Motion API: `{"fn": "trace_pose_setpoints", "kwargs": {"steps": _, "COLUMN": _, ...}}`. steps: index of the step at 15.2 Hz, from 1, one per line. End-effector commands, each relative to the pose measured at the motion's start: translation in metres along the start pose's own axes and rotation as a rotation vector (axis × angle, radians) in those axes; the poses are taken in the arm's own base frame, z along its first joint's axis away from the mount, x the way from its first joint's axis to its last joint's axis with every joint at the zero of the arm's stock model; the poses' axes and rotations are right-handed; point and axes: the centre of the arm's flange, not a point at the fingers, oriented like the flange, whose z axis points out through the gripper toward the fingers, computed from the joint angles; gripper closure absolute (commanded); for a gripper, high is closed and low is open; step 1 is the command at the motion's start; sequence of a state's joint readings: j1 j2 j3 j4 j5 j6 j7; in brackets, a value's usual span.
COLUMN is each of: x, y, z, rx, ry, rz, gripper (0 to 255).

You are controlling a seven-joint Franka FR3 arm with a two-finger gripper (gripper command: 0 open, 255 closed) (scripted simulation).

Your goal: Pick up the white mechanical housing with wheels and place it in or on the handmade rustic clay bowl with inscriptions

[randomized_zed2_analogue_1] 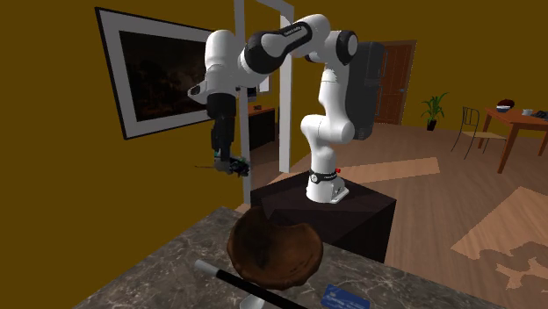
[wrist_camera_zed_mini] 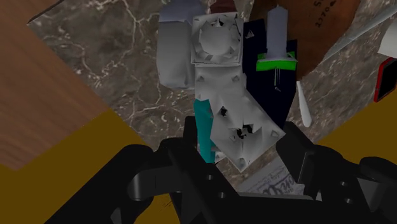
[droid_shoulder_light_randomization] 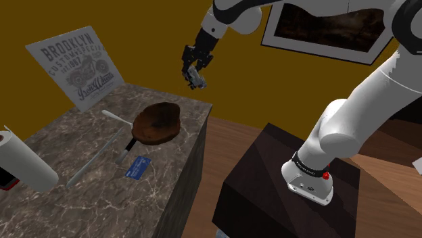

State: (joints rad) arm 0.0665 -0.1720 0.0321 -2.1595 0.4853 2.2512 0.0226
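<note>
- High in the shoulder view's middle, the black hand (droid_shoulder_light_randomization: 194, 73) hangs in the air near the counter's (droid_shoulder_light_randomization: 61, 209) far corner. Its two fingers are closed on the housing (droid_shoulder_light_randomization: 197, 81), a small pale grey lump clear of every surface.
- The counter is a slab of dark stone with pale veins. On it we see the bowl (droid_shoulder_light_randomization: 156, 123), brown, shallow and rough-edged, well apart from the hand.
- Near the bowl lie a thin pale rod (droid_shoulder_light_randomization: 91, 161), a white spoon (droid_shoulder_light_randomization: 113, 116) and a blue card (droid_shoulder_light_randomization: 138, 166). A white paper roll (droid_shoulder_light_randomization: 26, 161) sits at this view's left edge, and a printed Brooklyn sheet (droid_shoulder_light_randomization: 76, 66) leans on the ochre wall (droid_shoulder_light_randomization: 155, 40).
- The arm rises from the stand (droid_shoulder_light_randomization: 270, 176), a dark wood-grained box on a plank floor (droid_shoulder_light_randomization: 223, 138).
- In the second exterior view, the hand (randomized_zed2_analogue_1: 226, 158) points downward before a framed dark picture (randomized_zed2_analogue_1: 158, 75), the housing (randomized_zed2_analogue_1: 234, 165) clamped at its tips.
- Here the housing is higher than the bowl (randomized_zed2_analogue_1: 275, 252) and beyond it. The bowl's lumpy rim and matte brown inside face us, and a black wand (randomized_zed2_analogue_1: 230, 278) and the blue card (randomized_zed2_analogue_1: 344, 299) lie close by.
- In the wrist view, we see the housing (wrist_camera_zed_mini: 232, 95) as blocky, faceted and pale grey. It has a round finned wheel in a square frame, a smooth cylinder alongside and a teal strip at one edge.
- The hand (wrist_camera_zed_mini: 242, 143) grips the end of the housing nearest it, black fingers (wrist_camera_zed_mini: 296, 146) pressing from both sides.
- Beyond it lie the veined counter (wrist_camera_zed_mini: 121, 57) and the bowl (wrist_camera_zed_mini: 331, 28), brown with dark lettering.
</note>
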Motion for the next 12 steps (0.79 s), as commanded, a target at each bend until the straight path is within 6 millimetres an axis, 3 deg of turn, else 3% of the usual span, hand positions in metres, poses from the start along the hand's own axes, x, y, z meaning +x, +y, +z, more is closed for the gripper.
{"fn": "trace_pose_setpoints", "kwargs": {"steps": 1, "x": 0.003, "y": -0.004, "z": -0.010, "rx": 0.000, "ry": 0.000, "rz": 0.000, "gripper": 255}}
{"fn": "trace_pose_setpoints", "kwargs": {"steps": 3, "x": 0.004, "y": -0.007, "z": -0.016, "rx": 0.000, "ry": 0.000, "rz": 0.000, "gripper": 255}}
{"fn": "trace_pose_setpoints", "kwargs": {"steps": 12, "x": -0.022, "y": -0.117, "z": 0.020, "rx": 0.000, "ry": 0.000, "rz": 0.000, "gripper": 255}}
